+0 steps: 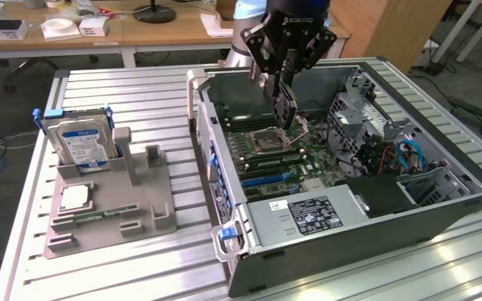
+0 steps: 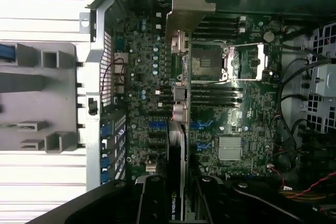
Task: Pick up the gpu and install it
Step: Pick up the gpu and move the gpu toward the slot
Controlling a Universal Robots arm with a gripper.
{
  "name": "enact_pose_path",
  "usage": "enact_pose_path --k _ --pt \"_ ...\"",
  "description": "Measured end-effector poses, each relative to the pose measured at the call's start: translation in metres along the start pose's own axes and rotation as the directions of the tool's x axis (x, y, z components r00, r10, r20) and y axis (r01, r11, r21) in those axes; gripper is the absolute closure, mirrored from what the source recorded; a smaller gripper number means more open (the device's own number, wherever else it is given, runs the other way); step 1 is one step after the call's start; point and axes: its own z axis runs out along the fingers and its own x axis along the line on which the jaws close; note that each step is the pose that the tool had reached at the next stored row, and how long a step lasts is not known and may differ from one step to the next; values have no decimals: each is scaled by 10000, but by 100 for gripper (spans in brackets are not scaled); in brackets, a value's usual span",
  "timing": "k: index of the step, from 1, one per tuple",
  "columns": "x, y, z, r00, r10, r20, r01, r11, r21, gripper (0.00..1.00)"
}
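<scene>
Black fingers (image 2: pixel 153 203) of the gripper (image 1: pixel 280 80) are closest to the wrist camera, pinched tight on the gpu (image 2: pixel 177 145), one on each flat side. Its jaws are only partly apart, as wide as the thin card. The gpu hangs on its edge over the green board (image 1: pixel 278 160) inside the open computer case (image 1: pixel 442 207), with its silver end plate (image 2: pixel 191 1) far from the fingers. In the exterior view it is above the square chip socket (image 1: pixel 270 135). Off to the exterior view's left, a hard drive (image 1: pixel 80 141) stands in a grey holder (image 1: pixel 140 216).
</scene>
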Motion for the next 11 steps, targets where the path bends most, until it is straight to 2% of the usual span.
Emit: enact_pose_path --k 1,11 --pt "-3 0 2 10000 -1 0 1 10000 31 74" --pt "-118 1 18 10000 0 1 0 10000 33 74"
